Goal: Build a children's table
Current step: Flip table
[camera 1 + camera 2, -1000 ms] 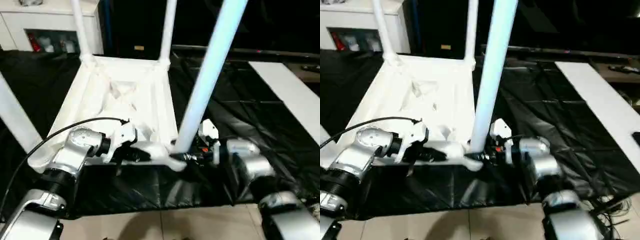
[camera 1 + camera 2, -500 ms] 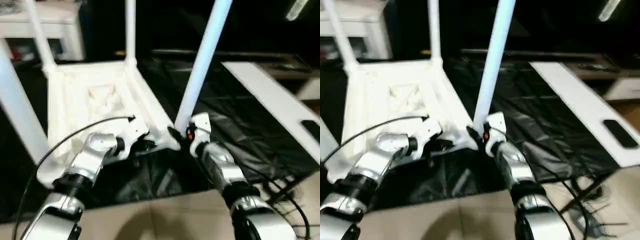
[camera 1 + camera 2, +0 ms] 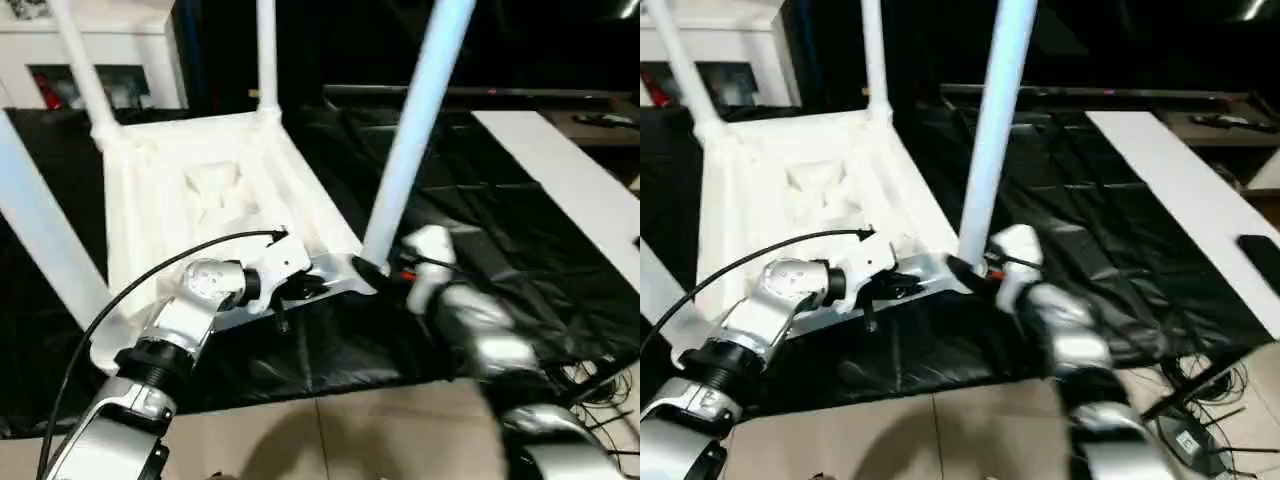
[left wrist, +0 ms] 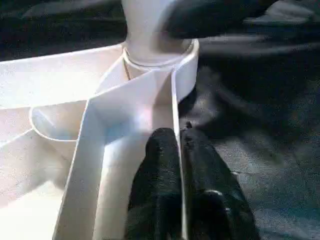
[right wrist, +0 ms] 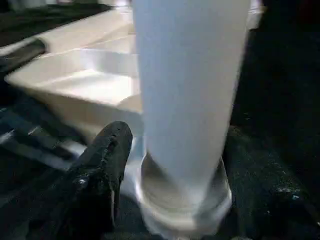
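The children's table top (image 3: 200, 200) lies upside down on the black-covered work table (image 3: 480, 210), ribbed underside up, with white legs standing in its sockets: two at the far corners (image 3: 266, 55), one at the near left (image 3: 40, 240), and one at the near right corner (image 3: 410, 140). The left gripper (image 4: 177, 145) is at the near edge of the top, just left of the near right corner socket (image 4: 160, 65). Its two black fingers (image 4: 160, 165) are pressed together with the thin upright rim wall (image 4: 175, 110) of the top clamped between them, one finger inside the rim and one outside. The right gripper (image 3: 375, 272) is at the foot of the near right leg, where the tube meets its socket. In the right wrist view one black finger (image 5: 107, 150) stands just beside the leg's base (image 5: 185, 200), apart from it by a narrow gap; the gripper's two fingers are apart, not closed on the tube. The leg itself rises upright from its socket, leaning slightly right.
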Motion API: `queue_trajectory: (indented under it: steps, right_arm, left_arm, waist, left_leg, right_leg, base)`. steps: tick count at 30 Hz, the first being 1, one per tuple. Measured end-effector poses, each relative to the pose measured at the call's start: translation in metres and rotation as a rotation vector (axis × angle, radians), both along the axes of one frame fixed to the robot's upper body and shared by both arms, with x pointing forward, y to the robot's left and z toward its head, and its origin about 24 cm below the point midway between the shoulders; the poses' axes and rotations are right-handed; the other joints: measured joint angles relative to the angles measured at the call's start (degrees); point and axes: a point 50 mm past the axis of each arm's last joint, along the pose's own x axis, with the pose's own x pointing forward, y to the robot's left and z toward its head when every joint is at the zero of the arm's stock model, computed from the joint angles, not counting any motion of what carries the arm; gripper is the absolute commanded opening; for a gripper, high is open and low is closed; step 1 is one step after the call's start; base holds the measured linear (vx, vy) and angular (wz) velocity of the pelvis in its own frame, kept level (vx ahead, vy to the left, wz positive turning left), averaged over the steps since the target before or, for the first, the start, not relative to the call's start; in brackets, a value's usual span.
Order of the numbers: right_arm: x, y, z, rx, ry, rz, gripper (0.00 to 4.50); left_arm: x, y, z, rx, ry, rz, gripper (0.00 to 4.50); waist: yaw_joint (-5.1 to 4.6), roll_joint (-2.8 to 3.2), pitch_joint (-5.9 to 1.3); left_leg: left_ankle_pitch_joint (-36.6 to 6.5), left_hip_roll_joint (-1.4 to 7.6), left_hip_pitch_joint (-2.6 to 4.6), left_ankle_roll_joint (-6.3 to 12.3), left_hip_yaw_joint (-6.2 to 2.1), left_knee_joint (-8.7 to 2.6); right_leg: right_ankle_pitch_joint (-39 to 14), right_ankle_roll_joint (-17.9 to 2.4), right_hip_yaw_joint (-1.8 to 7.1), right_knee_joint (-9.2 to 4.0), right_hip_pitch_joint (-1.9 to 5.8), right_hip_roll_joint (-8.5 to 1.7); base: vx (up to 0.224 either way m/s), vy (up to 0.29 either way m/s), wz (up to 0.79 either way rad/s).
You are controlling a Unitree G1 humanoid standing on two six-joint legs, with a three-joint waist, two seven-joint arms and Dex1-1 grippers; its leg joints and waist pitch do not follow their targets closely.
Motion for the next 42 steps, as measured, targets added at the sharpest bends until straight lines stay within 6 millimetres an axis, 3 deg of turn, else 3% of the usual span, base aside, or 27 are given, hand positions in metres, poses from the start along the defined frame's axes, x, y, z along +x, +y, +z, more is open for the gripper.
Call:
queue_trajectory:
  steps: [2,4,8,13,15,19,23,28,29,32,42]
  right_arm:
    - [-0.005,-0.006,0.003,-0.003,-0.001,0.046,3.13]
    - [-0.011,-0.009,0.005,0.004,0.001,0.096,3.13]
    - [-0.022,-0.017,0.006,-0.028,0.018,0.186,3.13]
    - [-0.030,-0.015,0.009,-0.021,0.037,0.262,3.13]
    - [-0.029,-0.003,0.009,0.005,0.035,0.286,3.13]
    - [-0.029,0.012,0.006,0.042,0.064,0.332,3.13]
    - [-0.017,0.027,0.012,0.049,0.047,0.355,3.13]
    - [0.007,0.034,0.011,-0.022,0.017,0.203,3.13]
    - [0.009,0.033,0.011,-0.031,0.013,0.176,3.13]
    - [0.022,0.036,0.011,-0.064,0.010,0.080,3.13]
    - [0.059,0.003,0.022,-0.122,0.008,-0.409,3.13]
  left_arm:
    - [0.000,0.001,0.002,-0.025,-0.007,0.003,0.61]
    - [0.002,0.003,0.008,-0.054,-0.025,0.019,0.93]
    - [-0.001,0.015,0.022,-0.134,-0.062,0.063,0.93]
    - [-0.026,0.034,0.026,-0.254,0.021,0.155,0.93]
    - [-0.043,0.041,0.030,-0.301,0.067,0.158,1.20]
    - [-0.084,0.063,0.028,-0.314,0.235,0.136,1.47]
    - [-0.102,0.077,0.023,-0.295,0.322,0.153,1.79]
    - [-0.122,0.100,0.019,-0.225,0.401,0.200,2.17]
    - [-0.124,0.102,0.020,-0.222,0.403,0.208,2.42]
    - [-0.138,0.112,0.021,-0.153,0.430,0.219,2.53]
    - [-0.169,0.142,0.026,-0.066,0.483,0.312,2.53]
  waist:
    - [-0.03,-0.08,0.05]
    - [-0.76,-0.08,0.04]
    - [-0.99,-0.04,0.05]
    - [-0.93,0.02,0.11]
    - [-1.14,-0.05,0.09]
    - [-1.39,-0.74,0.20]
    - [-0.90,-1.46,0.19]
    - [-0.79,-1.92,0.19]
    - [-0.76,-1.93,0.20]
    - [-1.05,-2.07,0.18]
    - [-0.71,-2.20,0.13]
  left_leg:
    - [0.05,0.05,-0.07,0.08,0.01,0.20]
    - [0.06,0.03,-0.11,0.09,0.03,0.39]
    - [-0.02,0.01,-0.19,0.28,0.17,0.46]
    - [0.06,0.07,-0.14,0.69,0.38,0.41]
    - [-0.11,0.14,-0.03,0.40,0.51,0.39]
    - [-0.09,0.24,0.04,0.33,0.61,0.34]
    - [-0.07,0.26,0.05,0.29,0.68,0.36]
    - [-0.04,0.23,0.06,0.23,0.68,0.45]
    - [-0.04,0.23,0.06,0.23,0.67,0.46]
    - [-0.04,0.22,0.02,0.23,0.71,0.53]
    - [-0.03,0.16,-0.06,0.22,0.82,0.77]
  right_leg:
    - [-0.04,0.06,0.08,-0.04,-0.03,0.06]
    - [-0.09,0.14,0.24,-0.12,-0.06,0.11]
    - [-0.28,0.10,0.37,-0.24,-0.11,0.10]
    - [-0.48,-0.02,0.44,-0.17,-0.20,0.11]
    - [-0.48,-0.01,0.48,-0.12,-0.19,0.13]
    - [-0.56,0.11,0.52,0.07,-0.26,0.19]
    - [-0.49,0.13,0.59,0.16,-0.25,0.16]
    - [-0.53,0.35,0.66,0.14,-0.20,0.16]
    - [-0.52,0.35,0.68,0.13,-0.20,0.16]
    - [-0.37,0.13,0.90,0.27,-0.20,0.21]
    - [-0.54,0.41,2.00,0.56,-0.54,0.70]
  base:
    - [0.000,0.000,0.00]
    - [0.000,0.000,0.00]
    - [0.000,0.000,0.00]
    - [0.000,0.000,0.00]
    - [0.000,0.000,0.00]
    - [0.000,0.000,0.00]
    - [0.000,0.000,0.00]
    - [0.000,0.000,0.00]
    - [0.000,0.000,0.00]
    - [0.000,0.000,0.00]
    - [0.000,0.000,0.00]
